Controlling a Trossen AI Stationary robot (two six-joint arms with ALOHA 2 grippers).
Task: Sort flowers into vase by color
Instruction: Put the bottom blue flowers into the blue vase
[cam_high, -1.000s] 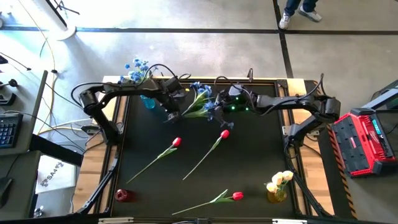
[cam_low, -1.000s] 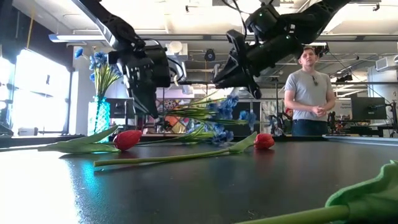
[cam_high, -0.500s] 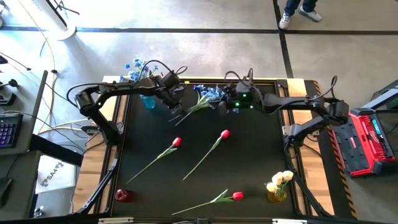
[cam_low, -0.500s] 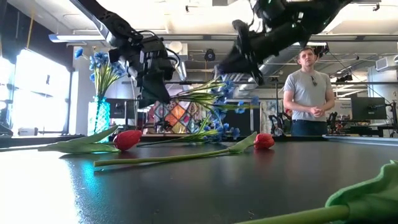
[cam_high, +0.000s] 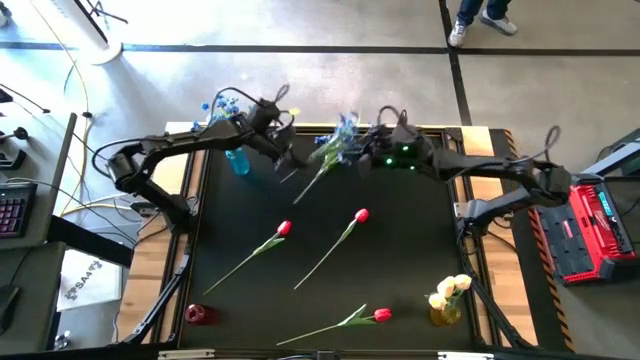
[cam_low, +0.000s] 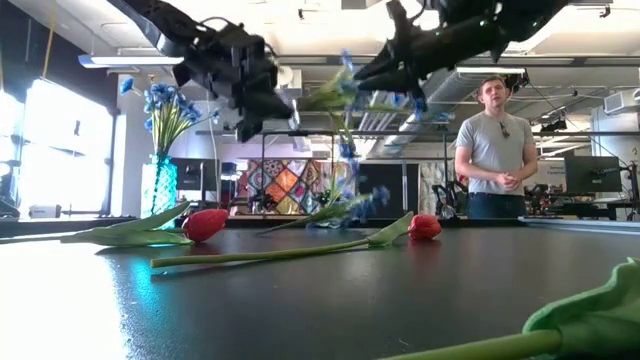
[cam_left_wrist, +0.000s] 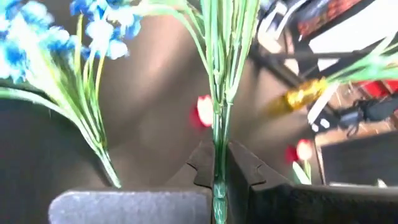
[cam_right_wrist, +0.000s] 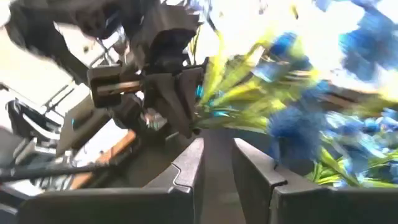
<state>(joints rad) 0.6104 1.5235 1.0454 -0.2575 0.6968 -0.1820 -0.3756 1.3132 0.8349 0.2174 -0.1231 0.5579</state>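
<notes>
A bushy blue spray (cam_high: 335, 145) with green stems is held up over the table's far middle, between both grippers. My left gripper (cam_high: 287, 162) is shut on its stem and comes from the left. My right gripper (cam_high: 356, 157) comes from the right at the blossom end (cam_low: 345, 90). A blue vase (cam_high: 237, 160) holding blue flowers stands at the far left, just behind my left gripper. Three red tulips (cam_high: 283, 229) (cam_high: 361, 215) (cam_high: 381, 315) lie flat on the black table. My left gripper pinches a thin green stem (cam_left_wrist: 217, 165) of the spray between its two fingers. The fingers come from the table's left, slanting down, and the stem runs on forward past the fingertips. That end is lifted clear of the table. My right gripper is open and empty near the blue blossoms, coming nearly level from the table's right. The spray is raised, and one sprig (cam_low: 350, 205) hangs down to near the table.
A red vase (cam_high: 200, 314) stands at the near left corner. At the near right is a yellow vase (cam_high: 447, 305) with pale yellow tulips. A green leaf (cam_low: 590, 310) lies close to the low camera. A person (cam_low: 497, 150) stands beyond the far edge.
Both grippers have risen and gone toward the table's far edge, and both have tipped up nearer to level. The blue spray has gone up with them, off the table, with one sprig trailing down. The red tulips have stayed put.
</notes>
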